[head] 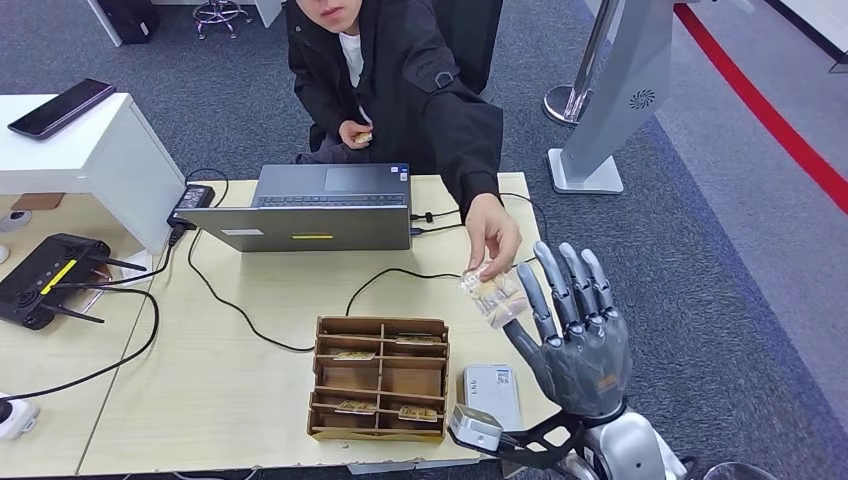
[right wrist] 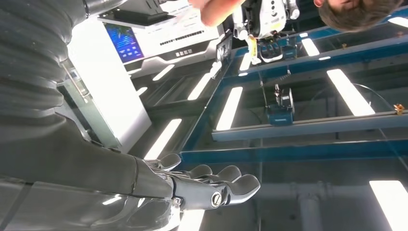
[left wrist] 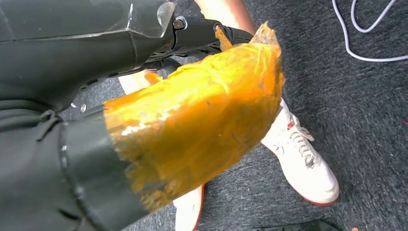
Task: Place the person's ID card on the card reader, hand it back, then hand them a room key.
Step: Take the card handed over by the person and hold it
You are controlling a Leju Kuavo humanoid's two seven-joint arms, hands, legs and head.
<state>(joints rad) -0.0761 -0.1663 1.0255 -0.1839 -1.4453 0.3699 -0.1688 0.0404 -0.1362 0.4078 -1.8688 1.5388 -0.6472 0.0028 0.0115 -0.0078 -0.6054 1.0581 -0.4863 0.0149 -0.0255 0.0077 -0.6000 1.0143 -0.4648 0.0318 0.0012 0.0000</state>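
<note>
My right hand (head: 575, 340) is raised beside the table's right edge with its fingers apart and upright, holding nothing. A person's hand (head: 492, 235) reaches over the table and holds the ID card (head: 492, 292), in a clear sleeve, against my thumb and nearest finger. In the right wrist view the fingers (right wrist: 211, 185) lie stretched out under ceiling lights. The white card reader (head: 492, 392) lies flat near the table's front edge, just left of my right wrist. A wooden box (head: 380, 378) with room key cards in its slots stands beside it. My left hand (left wrist: 192, 125), its thumb wrapped in orange tape, hangs above the floor holding nothing.
An open laptop (head: 320, 205) sits at the table's back with cables running forward. A black router (head: 40, 278) lies at the left, and a phone (head: 60, 107) rests on a white stand. The person (head: 390, 70) sits behind the table. A white shoe (left wrist: 303, 159) stands on the carpet.
</note>
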